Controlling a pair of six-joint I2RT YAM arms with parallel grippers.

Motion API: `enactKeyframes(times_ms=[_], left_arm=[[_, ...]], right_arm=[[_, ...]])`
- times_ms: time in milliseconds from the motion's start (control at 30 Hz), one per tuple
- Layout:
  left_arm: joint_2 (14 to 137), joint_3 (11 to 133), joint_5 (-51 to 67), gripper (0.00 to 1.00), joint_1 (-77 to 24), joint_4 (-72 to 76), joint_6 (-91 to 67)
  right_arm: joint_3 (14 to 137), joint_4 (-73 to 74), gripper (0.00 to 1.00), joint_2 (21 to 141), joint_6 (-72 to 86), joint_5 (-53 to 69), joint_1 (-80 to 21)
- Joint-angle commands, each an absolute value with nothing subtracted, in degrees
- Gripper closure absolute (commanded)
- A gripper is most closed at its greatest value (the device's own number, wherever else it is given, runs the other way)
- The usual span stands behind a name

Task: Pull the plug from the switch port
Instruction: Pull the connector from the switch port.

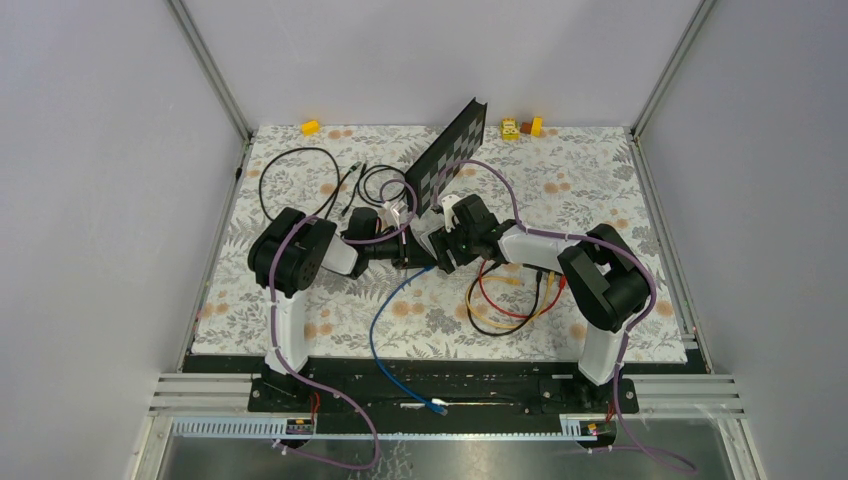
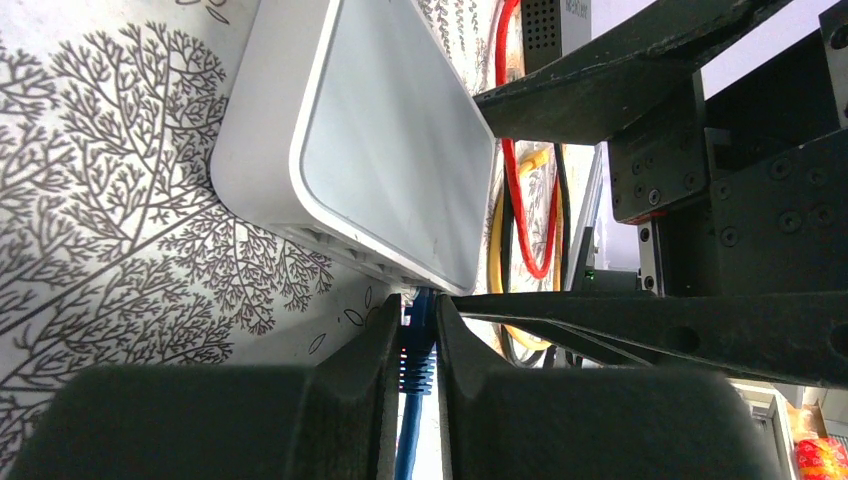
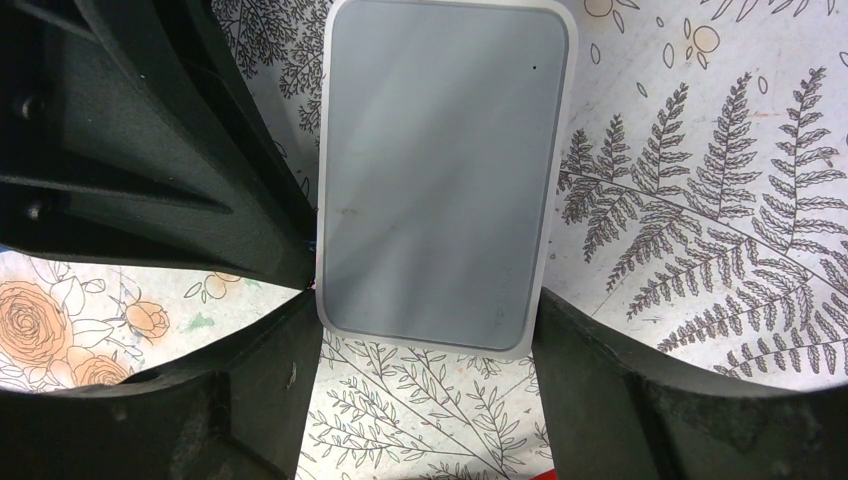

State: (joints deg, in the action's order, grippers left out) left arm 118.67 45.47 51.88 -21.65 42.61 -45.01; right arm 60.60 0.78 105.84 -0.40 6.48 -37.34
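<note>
The switch (image 3: 440,170) is a flat pale grey box with rounded corners, lying on the fern-print mat; sockets line its narrow edge (image 2: 340,250). A blue plug (image 2: 418,350) sits in one socket at that edge's end, and its blue cable (image 1: 385,320) trails toward the near table edge. My left gripper (image 2: 418,310) is shut on the plug, one finger pressed to each side of its ribbed boot. My right gripper (image 3: 428,300) straddles the switch's near end, with both fingers against its long sides. In the top view both grippers (image 1: 435,248) meet mid-table and hide the switch.
A black checkered board (image 1: 447,155) leans up behind the grippers. Looped black cables (image 1: 300,175) lie at back left; red, yellow and black cables (image 1: 505,295) coil at front right. A black perforated box (image 2: 545,30) lies beyond the switch. Small yellow blocks (image 1: 520,127) sit by the back wall.
</note>
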Motion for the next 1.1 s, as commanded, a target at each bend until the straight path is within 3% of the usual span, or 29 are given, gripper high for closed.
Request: enactKeyframes(times_ms=[0,900,1067], left_arm=[[118.8,42.7,48.9,1.0,-21.9,40.0,-43.9],[119.0,41.9,48.6,1.0,-22.1,42.4,-46.6],[117.9,42.0,48.4,1.0,-22.2,41.5,-45.6]], right_arm=[[60.5,4.0,0.72,106.5,1.8,1.8,-37.2],[61.0,3.2,0.78,105.4,-2.2,-1.8,-36.9],[60.3,2.7,0.78,104.9,-5.0,3.4,-36.4]])
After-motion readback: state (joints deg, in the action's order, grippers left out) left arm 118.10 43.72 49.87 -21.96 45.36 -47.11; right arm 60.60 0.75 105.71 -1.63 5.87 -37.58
